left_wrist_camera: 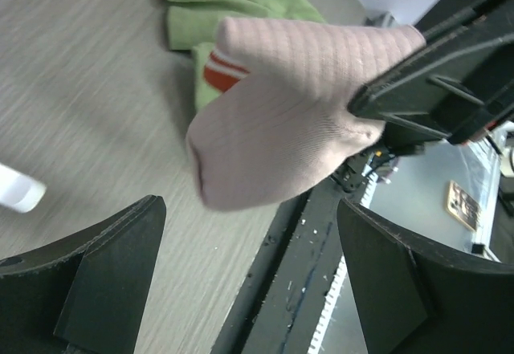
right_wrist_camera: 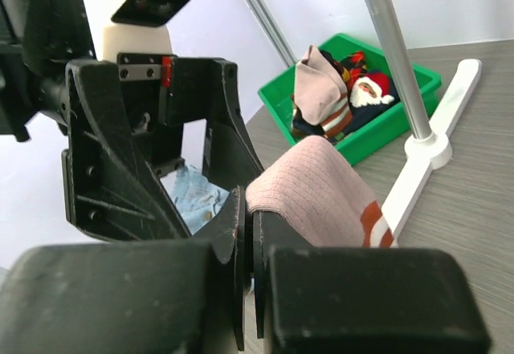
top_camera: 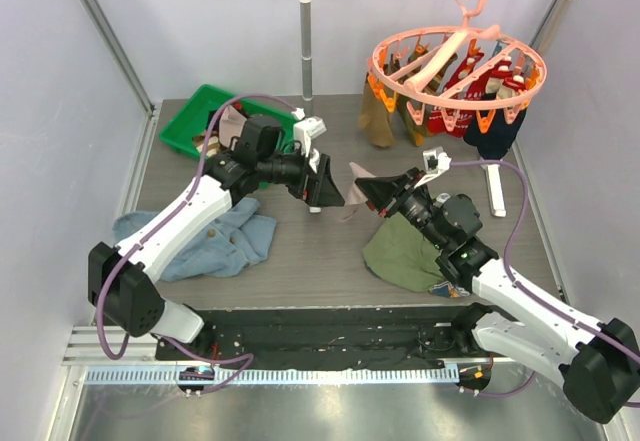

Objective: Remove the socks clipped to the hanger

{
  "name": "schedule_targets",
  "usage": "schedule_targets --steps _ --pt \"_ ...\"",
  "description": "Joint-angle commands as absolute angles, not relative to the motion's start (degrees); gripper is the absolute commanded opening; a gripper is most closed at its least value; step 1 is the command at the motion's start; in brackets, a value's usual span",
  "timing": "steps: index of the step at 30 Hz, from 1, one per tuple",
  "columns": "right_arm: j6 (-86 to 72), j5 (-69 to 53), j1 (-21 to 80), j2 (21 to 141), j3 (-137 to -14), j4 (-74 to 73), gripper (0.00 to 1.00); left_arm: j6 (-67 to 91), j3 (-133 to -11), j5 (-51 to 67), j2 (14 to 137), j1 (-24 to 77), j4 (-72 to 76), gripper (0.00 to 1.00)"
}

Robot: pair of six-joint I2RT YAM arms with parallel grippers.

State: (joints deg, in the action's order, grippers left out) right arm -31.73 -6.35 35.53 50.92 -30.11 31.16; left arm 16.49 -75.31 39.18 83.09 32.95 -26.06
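Note:
The salmon-pink round hanger [top_camera: 458,64] hangs from the rail at the back right, with several socks [top_camera: 470,96] clipped under it. My right gripper [top_camera: 372,193] is shut on a pale pink sock with a red-and-white band [right_wrist_camera: 321,189], held above the table's middle. My left gripper [top_camera: 333,193] is open and faces it closely. In the left wrist view the sock's loose end [left_wrist_camera: 281,121] hangs just ahead of my open fingers [left_wrist_camera: 104,274], not between them. The right gripper [right_wrist_camera: 247,213] pinches the sock's edge.
A green bin [top_camera: 190,121] at the back left holds several socks [right_wrist_camera: 337,97]. A blue denim garment [top_camera: 215,241] lies front left and an olive-green garment [top_camera: 405,253] lies under the right arm. The white stand's pole [right_wrist_camera: 397,57] and foot [right_wrist_camera: 434,153] stand behind.

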Motion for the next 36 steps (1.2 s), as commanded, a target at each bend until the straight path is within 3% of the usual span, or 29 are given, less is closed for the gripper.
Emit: schedule_targets --steps 1,7,10,13,14,16,19,20,25,28,36 --pt "-34.8 -6.77 35.77 51.59 -30.76 38.05 0.01 17.4 -75.85 45.52 84.81 33.57 -22.77 0.93" --pt "-36.12 -7.03 35.68 51.94 -29.62 41.04 0.01 19.68 -76.02 46.85 87.8 34.54 -20.13 0.93" --pt "-37.35 -8.08 35.77 52.38 -29.18 42.18 0.01 21.17 -76.03 46.84 89.29 34.54 -18.29 0.84" --pt "-38.49 -8.35 35.68 52.3 -27.52 43.33 0.02 22.93 -76.11 45.27 90.09 34.54 -16.96 0.41" --pt "-38.5 -8.18 35.77 52.12 -27.16 43.33 0.03 23.2 -76.37 42.04 90.26 34.54 -17.14 0.18" --pt "-37.97 -7.56 35.77 51.16 -26.2 42.02 0.1 23.2 -76.81 38.52 90.53 34.45 -19.23 0.0" --pt "-35.95 -6.59 35.68 48.09 -25.23 37.99 0.3 23.38 -76.99 28.24 89.39 34.19 -21.88 0.0" --pt "-34.47 -6.24 35.68 47.12 -24.96 36.66 0.42 24.16 -76.56 25.86 88.86 33.67 -23.1 0.0" --pt "-30.5 -4.22 35.68 39.48 -22.86 27.01 0.7 25.84 -75.67 9.78 83.43 31.12 -26.01 0.0" --pt "-30.06 -3.25 35.77 36.92 -22.76 20.51 0.96 25.31 -75.85 1.88 80.0 28.31 -27.77 0.0" --pt "-32.26 -4.48 35.68 34.01 -21.53 16.52 1.0 23.03 -83.22 -6.59 80.5 13.64 -31.03 0.0"
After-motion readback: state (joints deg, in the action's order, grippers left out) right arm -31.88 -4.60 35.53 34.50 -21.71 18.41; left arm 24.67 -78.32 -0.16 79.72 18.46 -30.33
